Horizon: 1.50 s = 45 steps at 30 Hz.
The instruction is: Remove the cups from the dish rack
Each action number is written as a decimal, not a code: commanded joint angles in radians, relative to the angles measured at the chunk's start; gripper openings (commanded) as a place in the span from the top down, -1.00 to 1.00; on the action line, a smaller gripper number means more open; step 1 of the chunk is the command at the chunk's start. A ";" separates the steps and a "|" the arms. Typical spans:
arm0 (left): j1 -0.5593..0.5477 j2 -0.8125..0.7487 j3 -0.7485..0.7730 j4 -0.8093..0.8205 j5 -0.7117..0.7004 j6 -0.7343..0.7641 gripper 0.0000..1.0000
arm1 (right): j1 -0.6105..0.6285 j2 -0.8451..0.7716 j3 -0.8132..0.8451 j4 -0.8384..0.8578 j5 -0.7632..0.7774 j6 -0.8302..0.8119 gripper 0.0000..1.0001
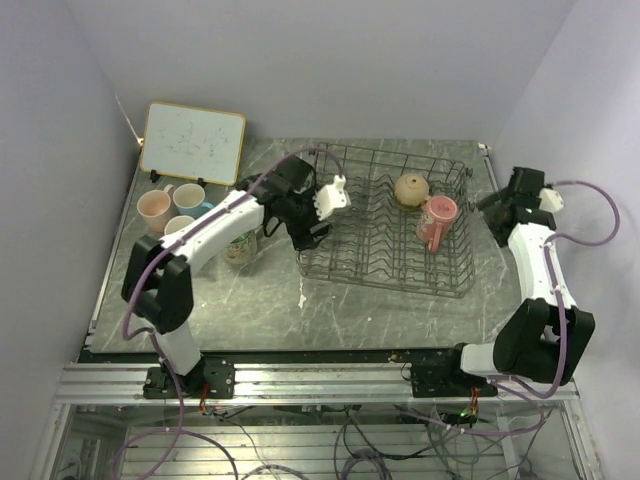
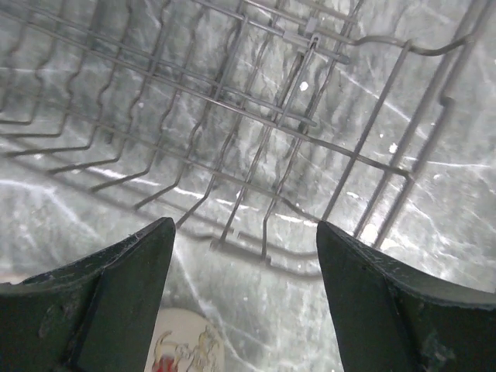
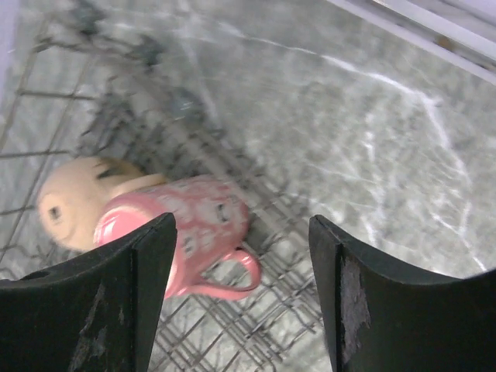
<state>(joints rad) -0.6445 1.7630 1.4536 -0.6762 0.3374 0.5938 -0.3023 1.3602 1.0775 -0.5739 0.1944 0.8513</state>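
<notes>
While left claw (image 2: 244, 232) and right claw (image 3: 240, 225) gape empty, wire rack (image 1: 385, 252), glossy pink mug (image 3: 203, 213), rounded tan mug (image 3: 70, 198)

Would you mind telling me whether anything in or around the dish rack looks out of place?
The pink mug stands upside down, leaning a little, in the dish rack, next to the tan mug. Nothing looks spilled or broken.
</notes>
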 commanded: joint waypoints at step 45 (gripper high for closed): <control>0.329 -0.380 -0.089 -0.178 0.126 -0.017 -0.69 | 0.475 0.201 -0.112 0.249 0.243 -0.278 0.40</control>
<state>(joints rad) -0.3183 1.3987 1.3838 -0.8780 0.4454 0.5861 0.1532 1.5921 0.9699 -0.3592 0.3771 0.5900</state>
